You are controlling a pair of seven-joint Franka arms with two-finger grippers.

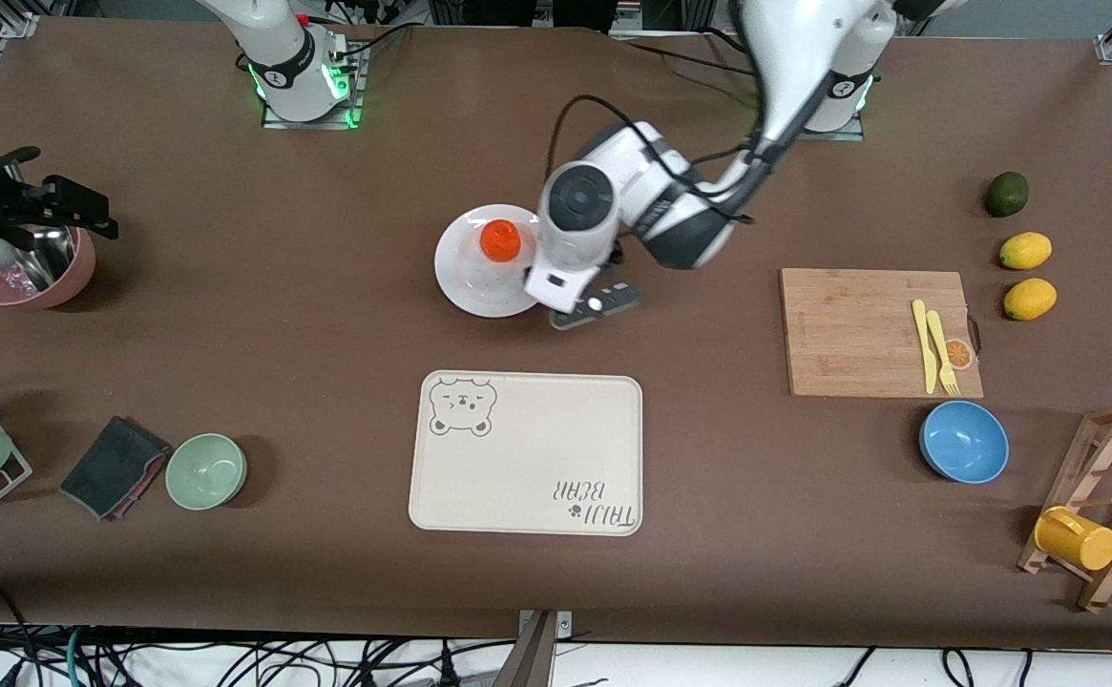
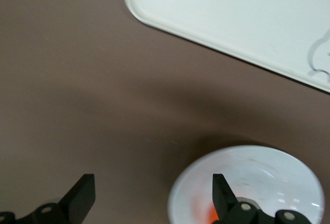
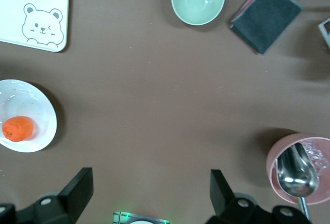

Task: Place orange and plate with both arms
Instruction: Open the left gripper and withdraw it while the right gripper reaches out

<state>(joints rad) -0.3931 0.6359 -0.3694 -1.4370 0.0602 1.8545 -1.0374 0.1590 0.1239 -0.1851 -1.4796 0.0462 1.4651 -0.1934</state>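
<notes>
My left pincer (image 2: 149, 198) hangs open beside the plate (image 1: 474, 281), orange (image 1: 500, 239) delivered; right pincer (image 3: 149, 195) waits open; next I'd grip the plate's rim

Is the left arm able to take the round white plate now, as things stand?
Probably yes: the left hand is open right at the round white plate, one finger over its rim, nothing between.

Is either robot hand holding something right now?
No. The left hand is open beside the plate, where the orange sits free. The right hand is open too, over bare table.
</notes>
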